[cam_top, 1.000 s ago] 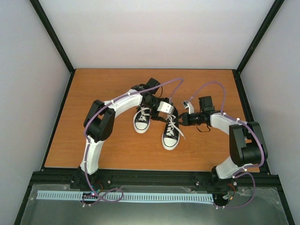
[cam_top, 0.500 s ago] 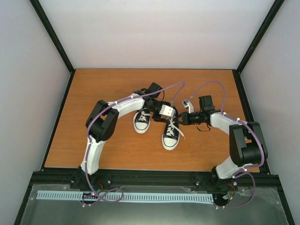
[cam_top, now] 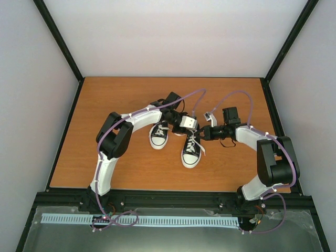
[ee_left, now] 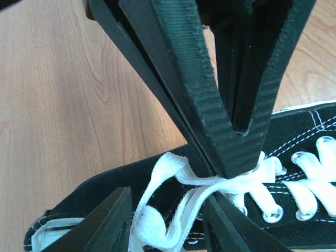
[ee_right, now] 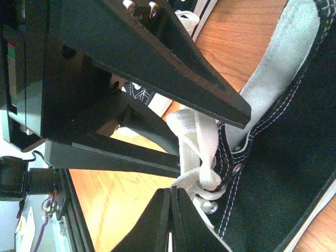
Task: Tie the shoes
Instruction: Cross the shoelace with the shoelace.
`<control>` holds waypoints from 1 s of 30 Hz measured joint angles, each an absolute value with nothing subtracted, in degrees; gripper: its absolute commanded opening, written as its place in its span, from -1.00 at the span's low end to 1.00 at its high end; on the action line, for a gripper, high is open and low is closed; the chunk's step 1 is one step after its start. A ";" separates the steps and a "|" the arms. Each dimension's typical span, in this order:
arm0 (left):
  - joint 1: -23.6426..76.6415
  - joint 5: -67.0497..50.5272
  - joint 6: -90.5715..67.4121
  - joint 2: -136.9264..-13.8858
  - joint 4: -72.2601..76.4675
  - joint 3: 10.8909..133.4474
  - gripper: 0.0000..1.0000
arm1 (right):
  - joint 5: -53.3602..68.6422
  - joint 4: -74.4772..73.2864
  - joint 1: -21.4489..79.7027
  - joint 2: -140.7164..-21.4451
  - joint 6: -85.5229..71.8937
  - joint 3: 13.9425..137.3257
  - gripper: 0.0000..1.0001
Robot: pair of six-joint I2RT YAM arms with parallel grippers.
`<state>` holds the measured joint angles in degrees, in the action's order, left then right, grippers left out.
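Note:
Two black shoes with white toe caps lie mid-table, one on the left (cam_top: pixel 158 136) and one on the right (cam_top: pixel 191 152). Both grippers meet over the right shoe's (ee_left: pixel 310 142) laces near its opening. My right gripper (ee_right: pixel 170 220) is shut, its tip (ee_left: pixel 236 157) pinching the white lace (ee_left: pixel 231 182) where the strands cross. My left gripper (ee_left: pixel 165 223) straddles a loose lace loop (ee_left: pixel 152 210); its jaws stand apart with the loop between them. In the right wrist view the left gripper's fingers (ee_right: pixel 173 63) flank the lace (ee_right: pixel 191 136) above the eyelets.
The wooden table (cam_top: pixel 105 105) is bounded by a black frame and white walls. The left arm (cam_top: pixel 113 136) arches over the left shoe; the right arm (cam_top: pixel 270 157) reaches in from the right edge. Purple cables loop above both wrists.
My left gripper has shifted right, toward the right shoe's laces, and its jaws have narrowed around the loop. The right gripper has stayed in place, shut.

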<state>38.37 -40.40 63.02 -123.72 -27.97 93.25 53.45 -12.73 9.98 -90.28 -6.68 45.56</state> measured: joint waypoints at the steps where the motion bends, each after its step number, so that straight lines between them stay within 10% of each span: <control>1: 38.39 -40.51 62.72 -123.72 -27.88 93.25 -0.28 | 53.47 -12.75 9.98 -90.26 -6.66 45.56 -0.94; 13: 38.59 -40.75 61.25 -123.72 -27.77 93.25 -0.62 | 54.24 -13.54 9.98 -90.11 -6.42 45.58 -0.94; 19: 38.76 -40.75 59.37 -123.72 -27.77 93.25 -0.78 | 54.19 -13.52 10.00 -89.27 -7.01 45.82 -0.39; 30: 38.74 -39.62 55.22 -123.72 -26.39 93.25 -0.79 | 54.65 -9.52 6.09 -85.10 -9.98 43.55 -0.39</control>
